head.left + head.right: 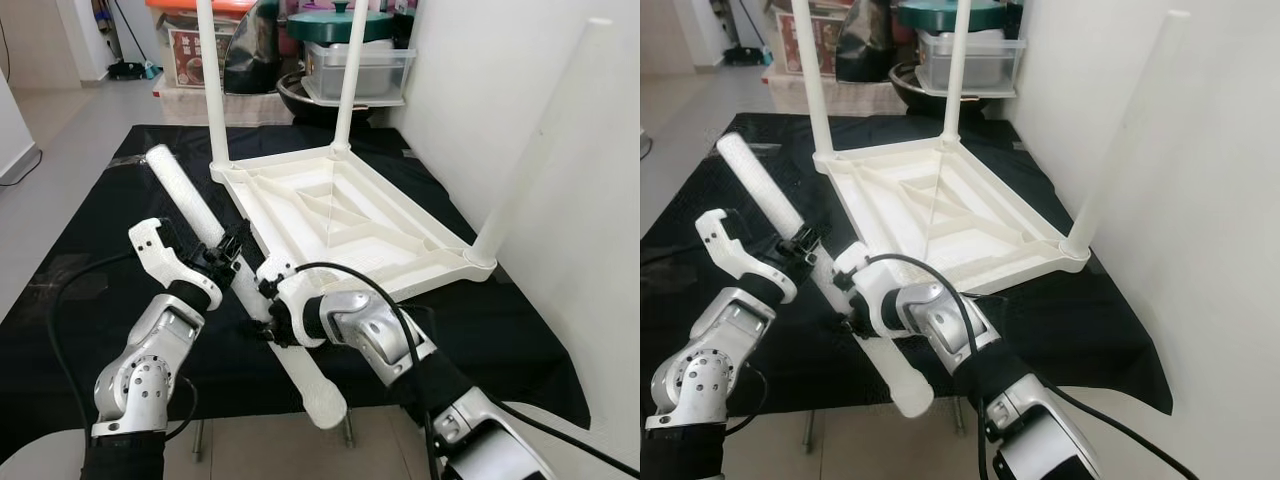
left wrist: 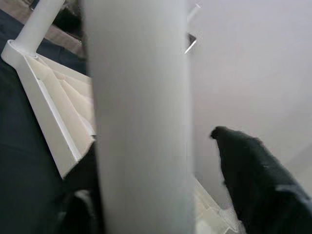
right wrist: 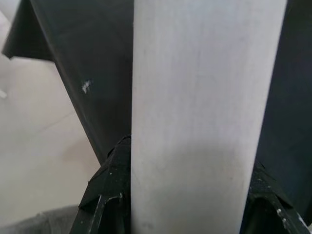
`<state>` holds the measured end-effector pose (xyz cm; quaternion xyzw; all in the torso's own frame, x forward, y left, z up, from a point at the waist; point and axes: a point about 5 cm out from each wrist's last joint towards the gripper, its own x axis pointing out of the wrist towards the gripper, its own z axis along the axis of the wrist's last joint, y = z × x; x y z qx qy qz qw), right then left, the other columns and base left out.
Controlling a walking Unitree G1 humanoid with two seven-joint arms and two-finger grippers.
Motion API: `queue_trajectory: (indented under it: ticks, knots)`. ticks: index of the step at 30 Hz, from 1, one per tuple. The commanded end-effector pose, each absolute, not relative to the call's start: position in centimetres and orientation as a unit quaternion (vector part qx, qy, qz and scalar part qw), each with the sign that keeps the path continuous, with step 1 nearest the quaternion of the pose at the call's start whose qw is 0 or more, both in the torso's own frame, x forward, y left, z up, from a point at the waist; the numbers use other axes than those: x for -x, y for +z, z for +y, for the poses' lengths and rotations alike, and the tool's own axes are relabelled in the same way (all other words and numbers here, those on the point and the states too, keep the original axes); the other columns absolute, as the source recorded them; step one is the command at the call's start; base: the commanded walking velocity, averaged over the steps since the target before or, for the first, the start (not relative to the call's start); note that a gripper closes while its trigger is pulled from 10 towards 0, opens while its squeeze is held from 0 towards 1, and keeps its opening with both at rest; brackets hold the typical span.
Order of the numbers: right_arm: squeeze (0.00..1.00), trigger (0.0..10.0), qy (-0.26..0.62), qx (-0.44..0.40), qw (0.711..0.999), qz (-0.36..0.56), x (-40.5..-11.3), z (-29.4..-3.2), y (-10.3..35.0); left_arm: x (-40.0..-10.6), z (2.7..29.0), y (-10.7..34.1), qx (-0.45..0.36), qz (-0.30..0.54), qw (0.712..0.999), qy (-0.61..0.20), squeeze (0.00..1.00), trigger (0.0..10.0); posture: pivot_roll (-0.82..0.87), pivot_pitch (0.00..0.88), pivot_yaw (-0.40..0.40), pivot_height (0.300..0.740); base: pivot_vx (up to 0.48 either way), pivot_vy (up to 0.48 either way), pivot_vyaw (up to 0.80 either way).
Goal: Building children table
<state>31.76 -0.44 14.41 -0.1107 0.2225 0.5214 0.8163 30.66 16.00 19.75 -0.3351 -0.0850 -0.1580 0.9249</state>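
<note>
I see my left claw [image 1: 228, 252] open around the loose white table leg [image 1: 200, 215], my right claw [image 1: 272, 312] clamped lower on it, above the black mat [image 1: 90, 250], beside the upturned white tabletop [image 1: 340, 215] with three legs fitted

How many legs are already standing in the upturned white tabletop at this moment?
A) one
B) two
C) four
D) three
D: three legs stand upright in corners of the tabletop, two at the far end and one at the near right, while the fourth leg is held by the right gripper.
</note>
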Motion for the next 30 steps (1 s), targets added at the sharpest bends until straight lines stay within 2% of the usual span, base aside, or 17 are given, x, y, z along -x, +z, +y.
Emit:
queue_trajectory:
  ticks: [1,11,16,20,22,24,25,28,30]
  knots:
    - [0.00,0.0,0.531,0.113,0.810,0.221,-31.6,-0.2,14.6,-30.4,15.2,20.5,0.331,-0.098,0.918,-0.195,1.00,10.0,0.05,0.000,-0.080,0.740,0.000,0.000,0.00]
    - [0.00,0.0,0.502,0.088,0.832,0.219,-32.7,-1.8,15.4,-29.5,14.8,21.2,0.329,-0.104,0.908,-0.237,1.00,10.0,0.04,0.000,-0.077,0.740,0.000,0.000,0.00]
    - [0.00,0.0,0.462,0.048,0.862,0.201,-34.5,-5.1,17.7,-28.6,15.6,21.3,0.322,-0.105,0.908,-0.246,1.00,10.0,0.04,0.000,-0.072,0.740,0.000,0.000,0.00]
    - [0.00,0.0,0.448,0.054,0.871,0.194,-35.0,-6.6,18.5,-28.1,15.8,21.6,0.320,-0.111,0.907,-0.250,1.00,10.0,0.04,0.000,-0.076,0.740,0.000,0.000,0.00]
    - [0.00,0.0,0.427,0.059,0.882,0.188,-35.7,-8.5,19.2,-27.6,16.0,22.1,0.319,-0.123,0.904,-0.257,1.00,10.0,0.05,0.000,-0.080,0.740,0.000,0.000,0.00]
    - [0.00,0.0,0.427,0.059,0.882,0.188,-35.7,-8.5,19.2,-27.6,16.0,22.1,0.319,-0.123,0.904,-0.257,1.00,10.0,0.05,0.000,-0.080,0.740,0.000,0.000,0.00]
    - [0.00,0.0,0.415,0.059,0.889,0.184,-36.1,-9.4,19.8,-27.4,16.1,22.4,0.321,-0.129,0.901,-0.261,0.00,10.0,0.05,0.000,-0.080,0.740,0.000,0.000,0.00]
    - [0.00,0.0,0.404,0.056,0.895,0.179,-36.5,-10.2,20.3,-27.1,16.2,22.6,0.320,-0.133,0.899,-0.266,0.00,10.0,0.05,0.000,-0.086,0.740,0.000,0.000,0.00]
    - [0.00,0.0,0.382,0.043,0.910,0.158,-37.2,-11.9,22.2,-26.8,16.2,22.6,0.316,-0.135,0.899,-0.272,0.00,10.0,0.05,0.000,-0.087,0.740,0.000,0.000,0.00]
